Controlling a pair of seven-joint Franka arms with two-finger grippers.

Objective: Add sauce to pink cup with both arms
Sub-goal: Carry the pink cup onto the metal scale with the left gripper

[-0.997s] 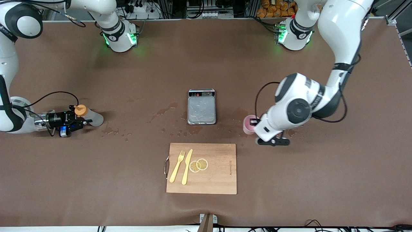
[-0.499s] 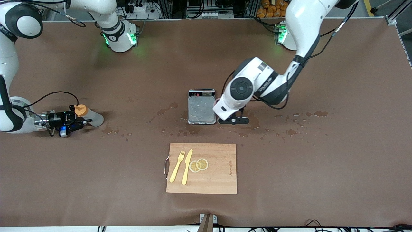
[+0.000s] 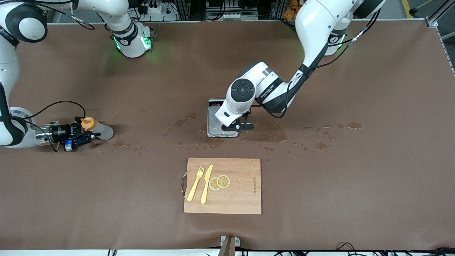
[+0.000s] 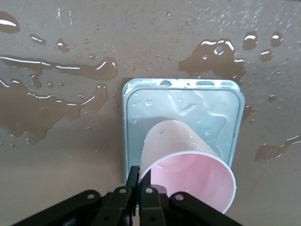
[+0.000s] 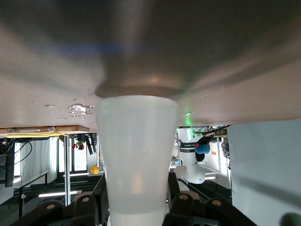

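My left tool (image 3: 237,126) grips the cup (image 4: 188,170) over the scale (image 4: 133,117), my right tool (image 3: 79,136) clamps the sauce (image 3: 96,128) on the table (image 3: 355,185); pouring remains.

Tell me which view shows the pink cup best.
The left wrist view: the pink cup fills it, held by the left hand over the grey scale. In the front view the arm hides it; the right wrist view lacks it.
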